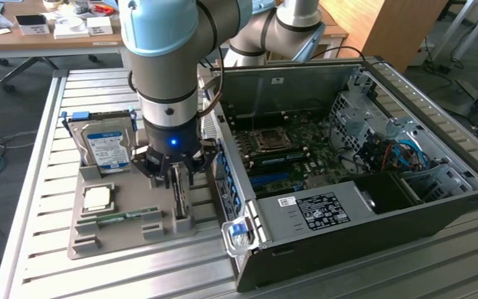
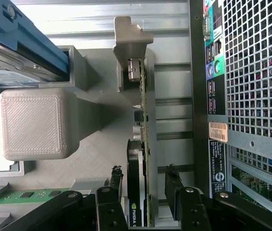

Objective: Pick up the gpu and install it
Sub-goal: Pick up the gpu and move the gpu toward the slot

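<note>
The gpu (image 1: 180, 202) stands on its edge in a slot of the grey holder (image 1: 89, 240), a thin black card just beside the open computer case (image 1: 347, 156). My gripper (image 1: 175, 173) has come down over its top edge. In the wrist view the gpu (image 2: 143, 120) is seen edge-on, with a greenish board, a black fan shroud and a metal bracket at its far end. My gripper (image 2: 143, 179) is open and straddles the card. One of its fingers (image 2: 115, 179) stands on the shroud side, the other on the board side, each with a small gap.
On the holder also sit a silver hard drive (image 1: 106, 146) with a blue-white label, a square processor (image 1: 98, 198) and a green memory stick (image 1: 127, 216). The case's rear panel (image 2: 251, 96) is close beside the card. A raised grey holder block (image 2: 32, 122) is on the other side.
</note>
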`<state>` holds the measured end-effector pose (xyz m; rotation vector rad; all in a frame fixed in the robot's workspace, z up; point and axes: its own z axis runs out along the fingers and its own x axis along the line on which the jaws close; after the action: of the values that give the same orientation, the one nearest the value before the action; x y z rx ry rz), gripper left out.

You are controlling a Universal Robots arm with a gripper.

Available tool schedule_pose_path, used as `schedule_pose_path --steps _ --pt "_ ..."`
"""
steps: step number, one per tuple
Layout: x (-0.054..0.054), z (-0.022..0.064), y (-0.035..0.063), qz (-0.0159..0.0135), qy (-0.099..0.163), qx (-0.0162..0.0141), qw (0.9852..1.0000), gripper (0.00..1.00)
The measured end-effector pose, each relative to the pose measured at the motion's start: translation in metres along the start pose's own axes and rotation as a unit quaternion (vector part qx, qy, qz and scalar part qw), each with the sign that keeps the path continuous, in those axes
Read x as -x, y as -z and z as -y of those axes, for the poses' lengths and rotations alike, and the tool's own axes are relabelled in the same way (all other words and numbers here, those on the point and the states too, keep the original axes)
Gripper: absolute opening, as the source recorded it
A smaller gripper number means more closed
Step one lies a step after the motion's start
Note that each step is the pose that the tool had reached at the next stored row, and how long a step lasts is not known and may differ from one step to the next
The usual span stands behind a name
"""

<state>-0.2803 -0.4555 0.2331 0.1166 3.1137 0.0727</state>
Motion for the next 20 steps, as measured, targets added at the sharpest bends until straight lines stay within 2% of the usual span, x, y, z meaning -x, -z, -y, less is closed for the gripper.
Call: schedule_pose_path --steps 17,19,20 --pt "-0.0025 0.0002 0.0000 0.0000 0.000 0.0000 1.0000 0.49" --pt "-0.0024 0.0002 0.0000 0.0000 0.000 0.0000 1.0000 0.47" --pt "-0.0025 0.0002 0.0000 0.0000 0.000 0.0000 1.0000 0.41"
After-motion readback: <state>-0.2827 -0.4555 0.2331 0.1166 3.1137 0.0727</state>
